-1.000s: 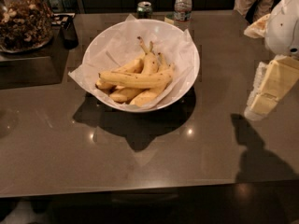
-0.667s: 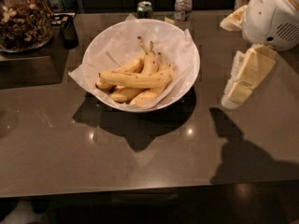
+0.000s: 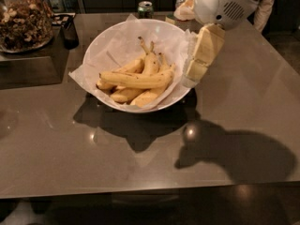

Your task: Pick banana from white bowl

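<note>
Camera view is showing the gripper (image 3: 191, 76) hanging by the right rim of the white bowl (image 3: 96, 50) (I cannot tell how wide its grip is), while the banana (image 3: 136, 79) is lying across the other bananas (image 3: 151, 63) inside that bowl.

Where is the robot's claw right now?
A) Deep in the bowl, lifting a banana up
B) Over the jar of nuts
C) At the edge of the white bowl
C: the claw hangs at the rim of the white bowl, the banana lies in the bowl with the others, and the jar of nuts stands far off across the table.
</note>
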`<state>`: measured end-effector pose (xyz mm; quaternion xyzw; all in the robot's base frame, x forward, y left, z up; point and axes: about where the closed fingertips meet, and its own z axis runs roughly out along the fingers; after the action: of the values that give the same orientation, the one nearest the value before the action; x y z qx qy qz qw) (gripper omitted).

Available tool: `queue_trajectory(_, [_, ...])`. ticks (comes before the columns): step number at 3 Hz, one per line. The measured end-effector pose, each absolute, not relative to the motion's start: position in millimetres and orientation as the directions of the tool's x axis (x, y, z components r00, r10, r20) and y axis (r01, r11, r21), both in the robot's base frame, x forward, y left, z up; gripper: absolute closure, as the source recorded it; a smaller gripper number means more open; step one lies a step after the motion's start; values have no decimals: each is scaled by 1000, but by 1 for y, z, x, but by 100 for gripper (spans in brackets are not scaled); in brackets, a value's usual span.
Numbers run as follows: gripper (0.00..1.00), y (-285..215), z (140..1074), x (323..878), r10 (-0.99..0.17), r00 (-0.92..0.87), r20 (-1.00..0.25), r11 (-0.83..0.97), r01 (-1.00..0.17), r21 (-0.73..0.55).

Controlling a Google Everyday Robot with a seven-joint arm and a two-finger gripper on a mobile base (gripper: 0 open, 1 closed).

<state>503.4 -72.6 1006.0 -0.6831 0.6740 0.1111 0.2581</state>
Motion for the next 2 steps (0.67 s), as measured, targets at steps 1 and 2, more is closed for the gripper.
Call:
queue_trajectory(1, [0, -69, 1008, 505, -862, 74, -502, 38, -977, -209])
queue_trajectory(2, [0, -61, 999, 513, -819, 54, -571, 68, -979, -190])
